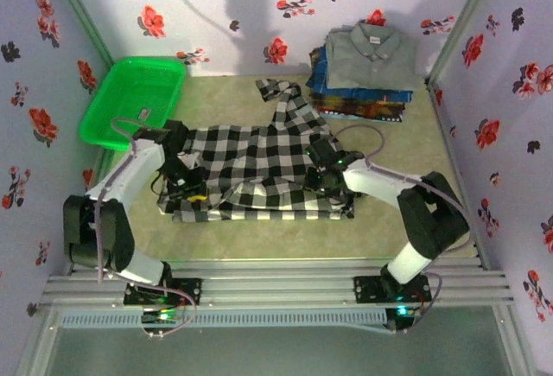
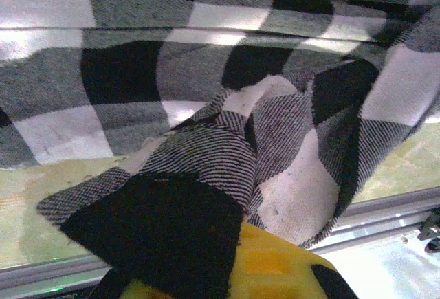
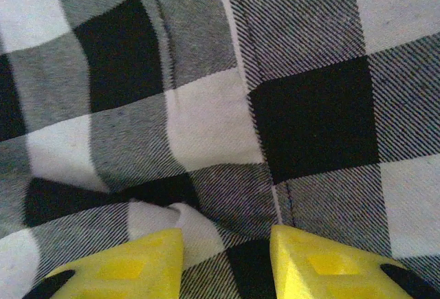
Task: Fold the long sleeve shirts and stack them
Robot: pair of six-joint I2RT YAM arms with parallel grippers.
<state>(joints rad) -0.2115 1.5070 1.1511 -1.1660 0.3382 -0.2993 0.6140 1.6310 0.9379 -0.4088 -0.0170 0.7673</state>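
Pinching the soft black-and-white checked cloth shirt (image 1: 259, 164) lying mid-table, the left gripper (image 1: 187, 183) is clamped on its near-left hem; the right gripper (image 3: 227, 258) stands half-open astride a wrinkle (image 3: 180, 213). It may catch only one layer, skewing the fold.

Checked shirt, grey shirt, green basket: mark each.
Checked shirt (image 1: 251, 156), top external view, middle of its body.
Grey shirt (image 1: 367, 52), top external view, chest below the collar.
Green basket (image 1: 154, 60), top external view, far rim.

Top: we look down from high, far. Wrists: we face black-and-white checked cloth shirt (image 1: 251, 164) close; all views share it.
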